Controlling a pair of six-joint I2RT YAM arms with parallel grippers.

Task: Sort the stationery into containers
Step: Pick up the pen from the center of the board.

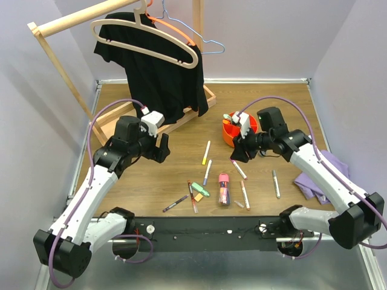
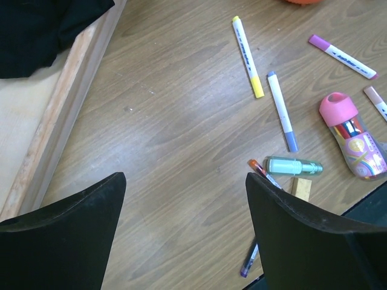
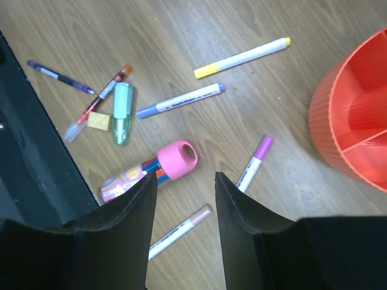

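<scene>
The orange organiser (image 1: 230, 134) stands right of the table's middle, its ribbed wall (image 3: 357, 127) at the edge of the right wrist view. My right gripper (image 1: 237, 154) hovers just in front of it, open (image 3: 184, 181) and empty, over a pink-tipped marker (image 3: 181, 231) and beside the pink tube (image 3: 163, 166) and a purple-capped marker (image 3: 255, 162). My left gripper (image 1: 162, 148) hangs open (image 2: 184, 181) over bare wood. A yellow marker (image 2: 248, 56), blue marker (image 2: 282, 110), green highlighter (image 2: 293, 165), orange pen (image 2: 260, 170) and purple pen (image 2: 249, 261) lie to its right.
A wooden rack with a hanger and a black shirt (image 1: 154, 66) stands at the back left, its base rail (image 2: 66, 96) close to my left gripper. A purple cloth (image 1: 308, 183) lies under my right arm. A grey pen (image 1: 276, 183) lies near it.
</scene>
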